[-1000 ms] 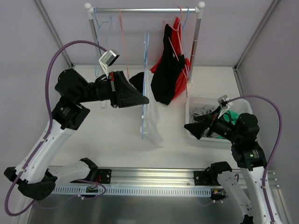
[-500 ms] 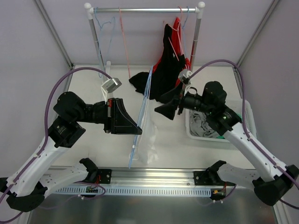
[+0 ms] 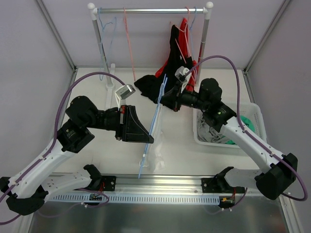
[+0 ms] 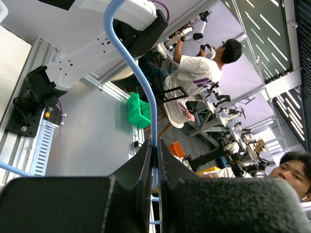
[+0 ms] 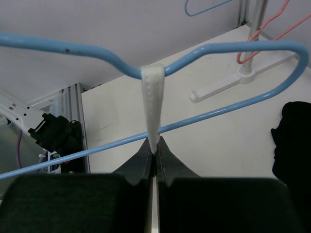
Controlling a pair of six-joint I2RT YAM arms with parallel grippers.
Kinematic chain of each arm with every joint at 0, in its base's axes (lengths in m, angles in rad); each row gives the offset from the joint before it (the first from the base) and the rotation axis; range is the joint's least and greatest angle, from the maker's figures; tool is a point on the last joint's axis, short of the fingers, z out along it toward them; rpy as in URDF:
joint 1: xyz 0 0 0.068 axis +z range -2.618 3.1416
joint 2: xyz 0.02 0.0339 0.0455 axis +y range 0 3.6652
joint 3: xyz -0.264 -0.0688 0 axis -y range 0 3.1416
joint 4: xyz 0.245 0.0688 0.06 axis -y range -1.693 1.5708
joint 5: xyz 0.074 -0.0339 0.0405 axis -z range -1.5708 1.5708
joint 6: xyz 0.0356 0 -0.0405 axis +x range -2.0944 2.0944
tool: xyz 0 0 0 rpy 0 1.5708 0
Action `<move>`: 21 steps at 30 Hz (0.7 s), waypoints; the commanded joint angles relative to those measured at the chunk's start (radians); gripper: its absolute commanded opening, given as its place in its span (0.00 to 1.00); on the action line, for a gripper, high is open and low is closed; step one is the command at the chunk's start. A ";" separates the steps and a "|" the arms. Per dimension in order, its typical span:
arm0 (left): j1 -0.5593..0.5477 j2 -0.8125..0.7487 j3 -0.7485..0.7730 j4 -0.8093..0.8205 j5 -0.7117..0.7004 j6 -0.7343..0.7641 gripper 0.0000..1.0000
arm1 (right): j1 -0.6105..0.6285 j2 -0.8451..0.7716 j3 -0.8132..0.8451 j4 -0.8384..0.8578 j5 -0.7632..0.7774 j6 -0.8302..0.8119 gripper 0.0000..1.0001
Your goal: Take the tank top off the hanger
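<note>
I see the right pincer [image 5: 153, 156] clamped on the white tank top strap [image 5: 152, 97], which is draped over the blue hanger [image 5: 243, 46], with the worktop [image 5: 218, 145] below.

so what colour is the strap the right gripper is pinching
White fabric strap, over the light blue hanger; clearest in right wrist view.

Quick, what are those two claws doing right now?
Left claw: closed on the blue hanger.
Right claw: closed on the tank top's white strap.

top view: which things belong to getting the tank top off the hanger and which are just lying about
Job: blue hanger, white tank top, left pincer gripping the hanger, right pincer pinching the top's strap.
Lying about: black and red clothes, laundry basket, spare hangers on the rail.
</note>
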 commanded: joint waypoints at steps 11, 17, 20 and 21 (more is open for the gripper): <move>-0.013 -0.074 -0.056 -0.004 -0.019 0.042 0.00 | -0.167 0.025 0.129 -0.012 0.146 0.001 0.00; -0.013 -0.099 -0.087 -0.004 -0.013 0.038 0.00 | -0.198 0.119 0.253 -0.070 0.115 -0.002 0.00; -0.013 -0.098 -0.087 -0.032 -0.011 0.042 0.00 | -0.201 0.139 0.270 -0.075 0.100 0.004 0.00; -0.013 -0.098 -0.086 -0.032 -0.013 0.045 0.00 | -0.201 0.145 0.275 -0.075 0.091 0.009 0.00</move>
